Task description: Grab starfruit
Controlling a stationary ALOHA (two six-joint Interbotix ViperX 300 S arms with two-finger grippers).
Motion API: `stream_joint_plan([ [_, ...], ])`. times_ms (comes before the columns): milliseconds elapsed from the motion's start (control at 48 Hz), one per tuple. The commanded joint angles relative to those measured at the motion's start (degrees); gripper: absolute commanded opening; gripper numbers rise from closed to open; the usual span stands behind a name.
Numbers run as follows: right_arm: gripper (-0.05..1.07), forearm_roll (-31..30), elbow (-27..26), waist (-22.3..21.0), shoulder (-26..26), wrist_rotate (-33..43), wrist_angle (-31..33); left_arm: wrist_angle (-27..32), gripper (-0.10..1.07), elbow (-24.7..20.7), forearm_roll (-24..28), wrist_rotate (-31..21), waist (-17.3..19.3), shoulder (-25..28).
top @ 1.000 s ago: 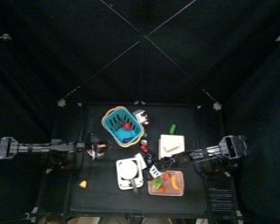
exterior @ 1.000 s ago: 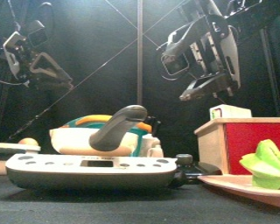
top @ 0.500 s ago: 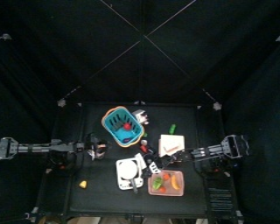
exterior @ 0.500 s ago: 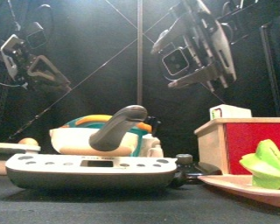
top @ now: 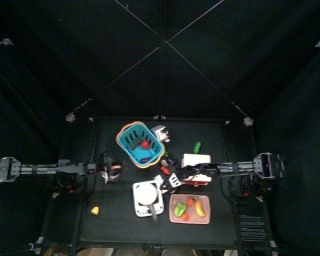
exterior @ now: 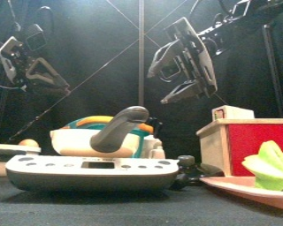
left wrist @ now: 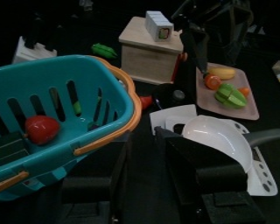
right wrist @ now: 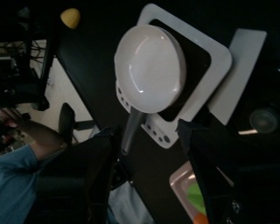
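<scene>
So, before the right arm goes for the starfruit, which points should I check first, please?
1. Starfruit in sight, uncovered: ok, it lies on the pink tray.
2. Right pincer open and empty: ok.
3. Right pincer above the starfruit: not ok, it hangs high over the white scale.
4. Orange piece on the same tray clear of the starfruit: cannot tell.
5. Left pincer out of the path: ok, it rests by the blue basket.
</scene>
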Motion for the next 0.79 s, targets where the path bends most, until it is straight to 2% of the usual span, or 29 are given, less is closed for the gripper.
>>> stream_joint_plan([
  [0,0.88,-5.19,-2.55,-0.97,-2.02,6.77,6.15,-0.18,0.71,-0.79,-0.18,-0.09,0.18,0.00],
  [167,0.89,-22.59,-7.38,-0.53,-1.85,22.50,17.84,-0.18,0.71,-0.70,-0.26,-0.09,0.18,0.09],
  [271,0.89,-30.50,-9.84,1.76,-1.85,31.03,21.88,-0.18,0.71,-0.70,-0.26,0.00,0.18,0.00],
  [396,0.89,-35.60,-10.46,7.12,-1.58,40.69,20.21,-0.09,0.71,-0.44,-0.26,-0.09,0.18,0.00],
  [625,0.89,-41.04,-7.82,15.91,-1.41,58.45,19.07,-0.18,0.71,-0.35,-0.26,0.00,0.18,0.00],
  [771,0.89,-48.16,-6.86,21.36,-0.62,70.84,18.81,-0.18,0.71,-0.35,-0.26,0.00,0.18,0.09],
])
